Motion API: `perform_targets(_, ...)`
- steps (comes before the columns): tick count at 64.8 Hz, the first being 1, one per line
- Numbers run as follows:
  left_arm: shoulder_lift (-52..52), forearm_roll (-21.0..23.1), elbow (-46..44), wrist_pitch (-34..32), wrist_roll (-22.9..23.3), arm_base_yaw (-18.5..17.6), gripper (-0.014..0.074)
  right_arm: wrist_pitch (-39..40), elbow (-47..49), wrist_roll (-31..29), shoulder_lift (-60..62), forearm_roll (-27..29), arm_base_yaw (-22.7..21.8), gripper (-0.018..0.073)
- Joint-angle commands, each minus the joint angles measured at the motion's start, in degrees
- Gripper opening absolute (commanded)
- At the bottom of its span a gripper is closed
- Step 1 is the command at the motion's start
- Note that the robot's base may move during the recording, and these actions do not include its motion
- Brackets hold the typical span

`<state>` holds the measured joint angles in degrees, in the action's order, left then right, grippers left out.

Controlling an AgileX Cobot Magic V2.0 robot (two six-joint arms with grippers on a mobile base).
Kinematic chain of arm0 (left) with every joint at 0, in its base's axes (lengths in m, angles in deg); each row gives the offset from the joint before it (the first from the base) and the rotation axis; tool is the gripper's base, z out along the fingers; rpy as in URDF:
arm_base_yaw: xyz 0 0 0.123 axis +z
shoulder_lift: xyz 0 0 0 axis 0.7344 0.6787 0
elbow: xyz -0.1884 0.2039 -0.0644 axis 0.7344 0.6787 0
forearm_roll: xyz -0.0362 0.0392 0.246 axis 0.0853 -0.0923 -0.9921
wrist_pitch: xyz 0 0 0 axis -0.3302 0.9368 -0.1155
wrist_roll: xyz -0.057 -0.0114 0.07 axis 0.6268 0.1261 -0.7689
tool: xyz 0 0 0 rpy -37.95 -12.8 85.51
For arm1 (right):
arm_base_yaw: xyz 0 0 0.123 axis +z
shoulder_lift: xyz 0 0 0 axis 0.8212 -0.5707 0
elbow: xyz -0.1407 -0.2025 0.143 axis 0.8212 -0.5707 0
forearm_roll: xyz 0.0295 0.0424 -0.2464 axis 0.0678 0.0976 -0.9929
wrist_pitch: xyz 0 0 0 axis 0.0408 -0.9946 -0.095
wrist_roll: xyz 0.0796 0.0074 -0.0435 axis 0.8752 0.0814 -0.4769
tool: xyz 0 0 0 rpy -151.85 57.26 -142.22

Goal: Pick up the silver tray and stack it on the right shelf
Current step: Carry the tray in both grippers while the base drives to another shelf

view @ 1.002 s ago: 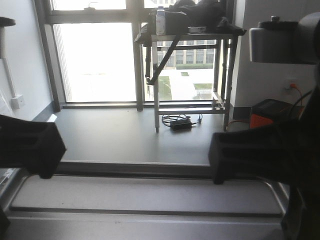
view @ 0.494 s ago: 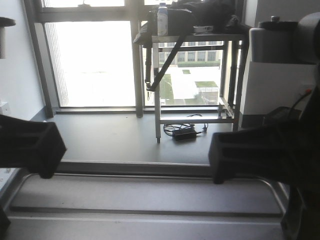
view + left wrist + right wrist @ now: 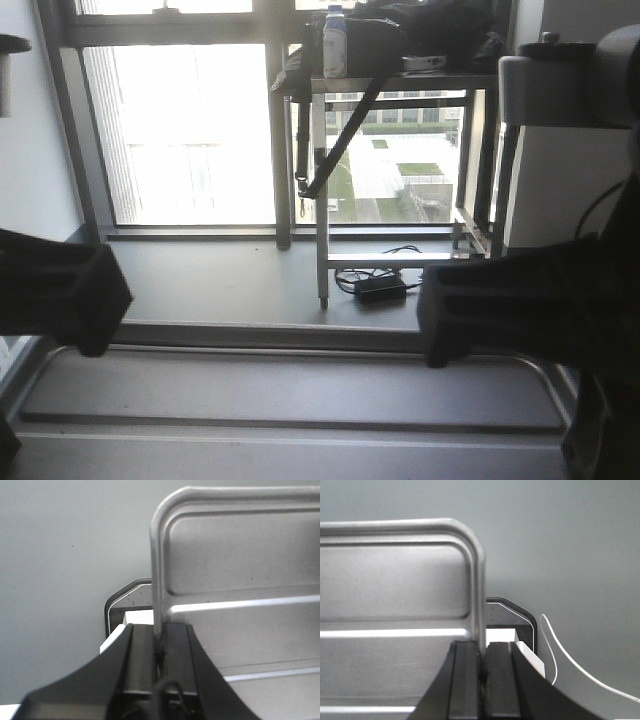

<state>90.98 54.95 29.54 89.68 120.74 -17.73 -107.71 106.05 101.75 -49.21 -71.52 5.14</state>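
Note:
I hold the silver tray (image 3: 290, 390) level across the bottom of the front view, its rim and one ridge showing. My left gripper (image 3: 100, 300) is a dark block at its left end, my right gripper (image 3: 450, 310) at its right end. In the left wrist view the left gripper (image 3: 160, 630) is shut on the rim of the silver tray (image 3: 240, 580). The right wrist view shows my right gripper (image 3: 482, 647) shut on the opposite rim of the silver tray (image 3: 395, 580). The right shelf is out of view.
Ahead, by a bright window, stands a steel table (image 3: 400, 75) carrying a black bag and a bottle (image 3: 335, 45). A power brick with cables (image 3: 380, 288) lies under it. A white wall or cabinet (image 3: 560, 190) is at the right. Grey floor lies below the tray.
The background has slid: the steel table sits further right and closer, and the orange box at the right has left the view. Tray and grippers keep their place in the frame.

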Motion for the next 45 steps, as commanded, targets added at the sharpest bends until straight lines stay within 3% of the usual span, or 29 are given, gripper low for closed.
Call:
perform_targets(1, -1.23, -1.38, -1.15, 4.08, -1.71, -0.52, -0.0100, -3.13, 1.41, -0.20, 1.54, -3.89, -0.26, 0.0057)
perform_targets(45, -1.23, -1.38, -1.15, 4.08, -1.71, -0.52, -0.0100, -3.13, 1.41, -0.20, 1.54, -3.89, -0.26, 0.0057)
